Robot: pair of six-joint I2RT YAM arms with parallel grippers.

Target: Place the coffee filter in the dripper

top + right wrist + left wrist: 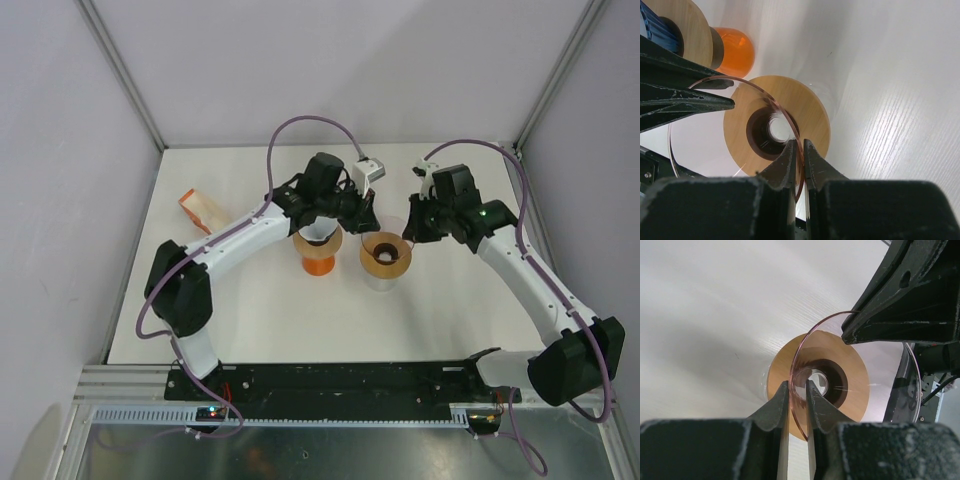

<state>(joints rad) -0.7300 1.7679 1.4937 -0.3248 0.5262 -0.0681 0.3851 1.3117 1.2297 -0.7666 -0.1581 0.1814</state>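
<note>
A clear cone dripper with a pinkish rim (386,238) sits above a wooden collar (386,262) with a dark centre hole, mid-table. My left gripper (366,212) is shut on its left rim; the rim (812,330) runs between my fingertips (797,385). My right gripper (410,230) is shut on the opposite rim (740,82), with its fingertips (801,142) over the collar (810,115). A tan wedge that looks like a paper filter (200,208) lies at the table's left edge, away from both grippers.
An orange stand (318,262) with a wooden disc and a white cone (318,233) in its top stands just left of the dripper, under my left arm. It also shows in the right wrist view (735,50). Frame posts stand at the back corners.
</note>
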